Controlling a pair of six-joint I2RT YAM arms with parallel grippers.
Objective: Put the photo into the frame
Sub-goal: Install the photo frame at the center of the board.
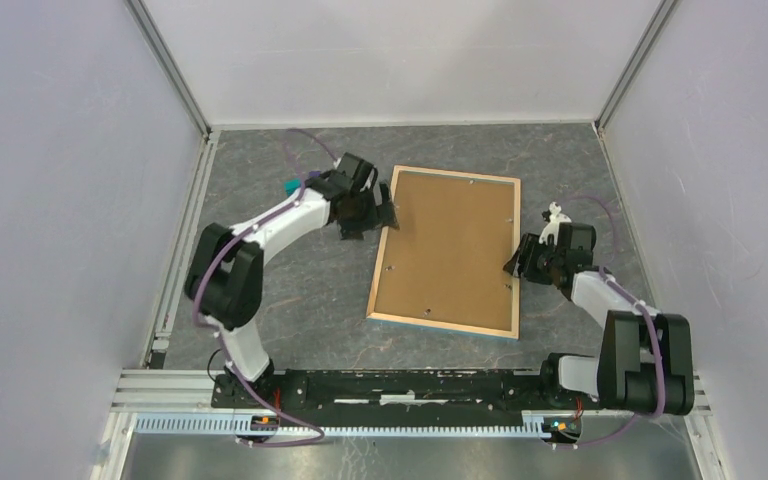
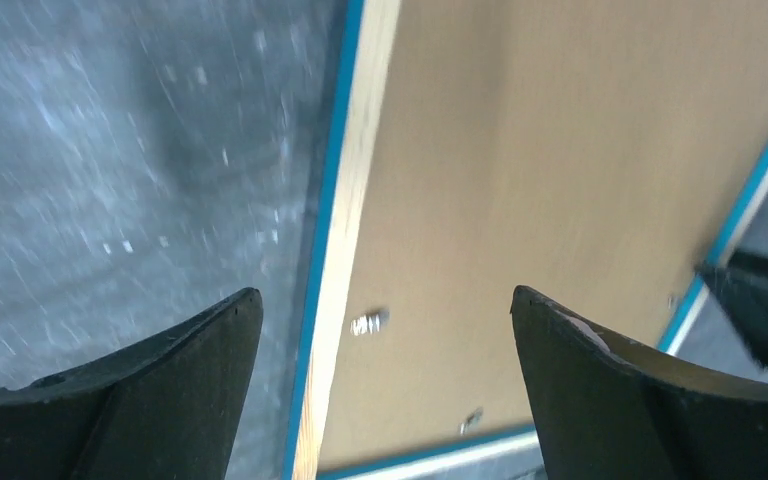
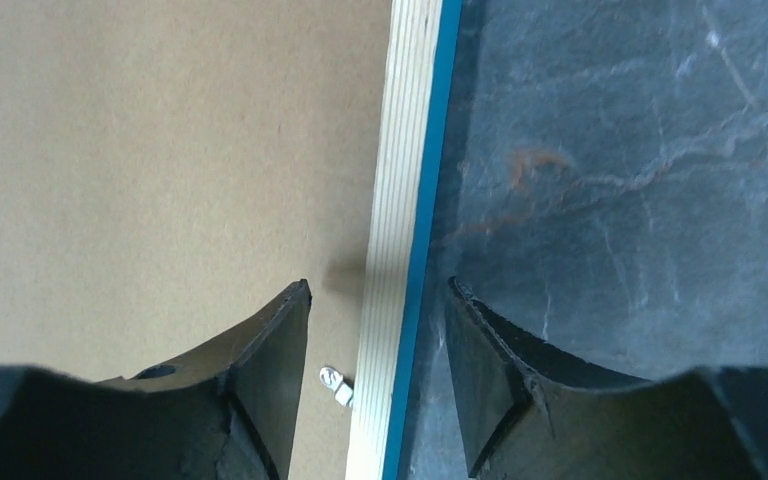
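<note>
The frame [image 1: 381, 265] lies face down in the middle of the table, its pale wood back up and a light-blue edge showing. The plain brown backing board [image 1: 450, 250] fills it. The photo is hidden. My left gripper [image 1: 388, 215] is open at the frame's upper left edge; in the left wrist view [image 2: 385, 305] its jaws straddle the left rail [image 2: 345, 230]. My right gripper [image 1: 512, 268] is open at the right edge; in the right wrist view [image 3: 378, 290] its jaws straddle the right rail [image 3: 400, 180] with a gap on each side.
Small metal tabs [image 2: 367, 323] [image 3: 335, 385] sit on the board next to the rails. A teal object [image 1: 288, 187] lies behind the left arm. A small white piece is part of the right wrist. Walls close in the table on three sides.
</note>
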